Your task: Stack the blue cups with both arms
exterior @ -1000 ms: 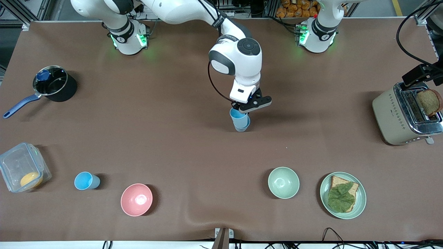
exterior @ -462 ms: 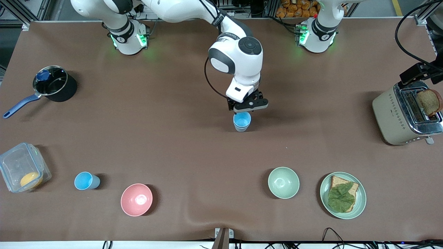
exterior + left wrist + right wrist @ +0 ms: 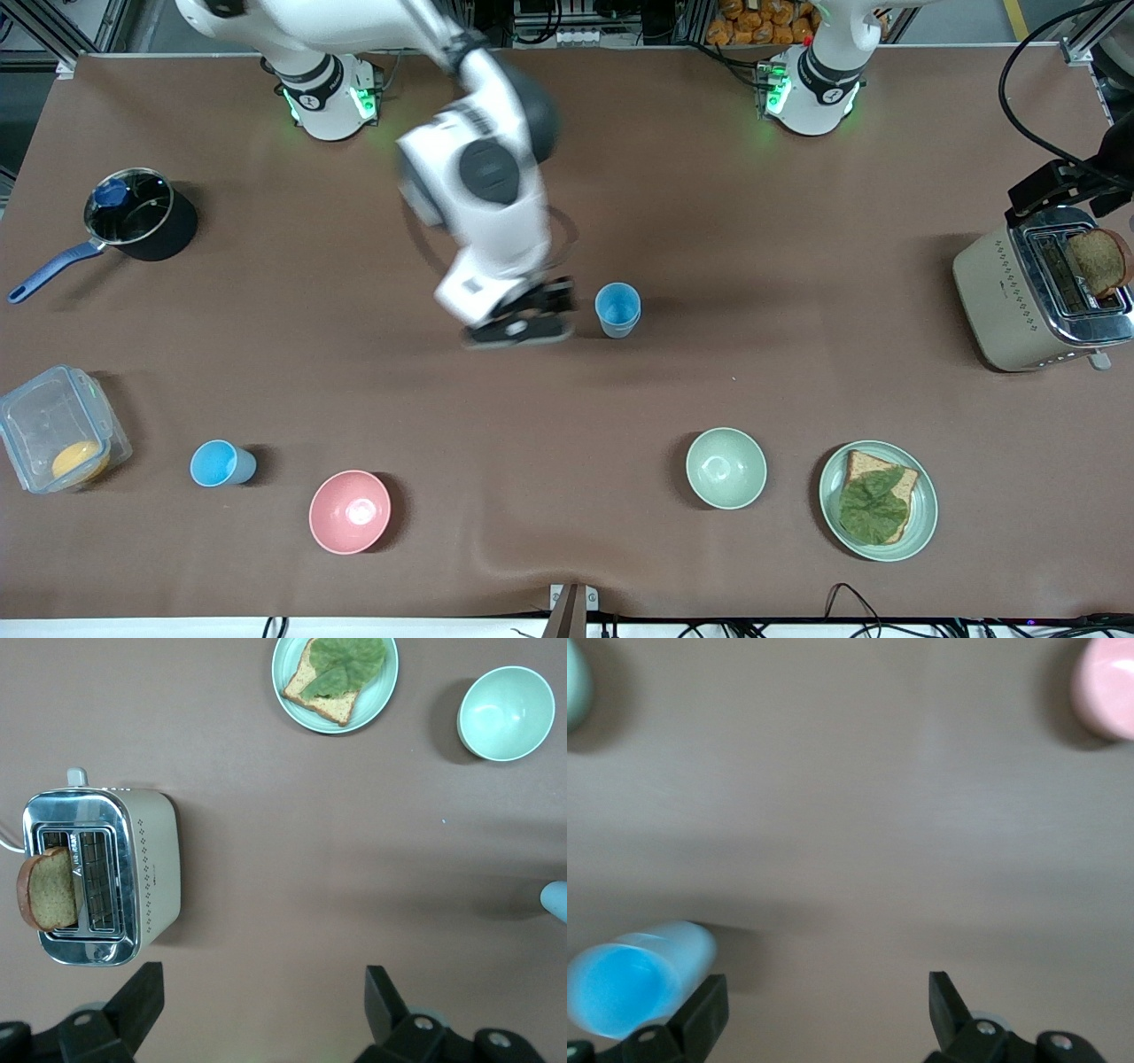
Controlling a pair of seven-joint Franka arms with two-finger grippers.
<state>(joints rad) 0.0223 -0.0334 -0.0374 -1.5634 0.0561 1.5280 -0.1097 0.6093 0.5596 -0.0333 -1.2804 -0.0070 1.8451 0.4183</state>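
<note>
Two blue cups [image 3: 617, 309] stand nested one in the other at the middle of the table; the right wrist view shows the stack [image 3: 633, 979] just outside one finger. My right gripper [image 3: 521, 326] [image 3: 824, 1010] hangs open and empty beside the stack, toward the right arm's end. A single blue cup [image 3: 221, 463] stands nearer the front camera, between the clear box and the pink bowl. My left gripper [image 3: 1056, 188] [image 3: 263, 1001] waits open and empty over the table by the toaster; a cup's edge [image 3: 556, 901] shows in its view.
A toaster [image 3: 1036, 292] holding toast sits at the left arm's end. A pale green bowl [image 3: 726, 467], a plate [image 3: 921, 523] of bread and lettuce and a pink bowl [image 3: 350, 511] line the front. A pot [image 3: 133, 217] and clear box [image 3: 58, 439] sit at the right arm's end.
My right gripper opened and let go of the upper cup, which now sits in the lower one. The gripper then swung off toward the right arm's end. The left arm barely moved.
</note>
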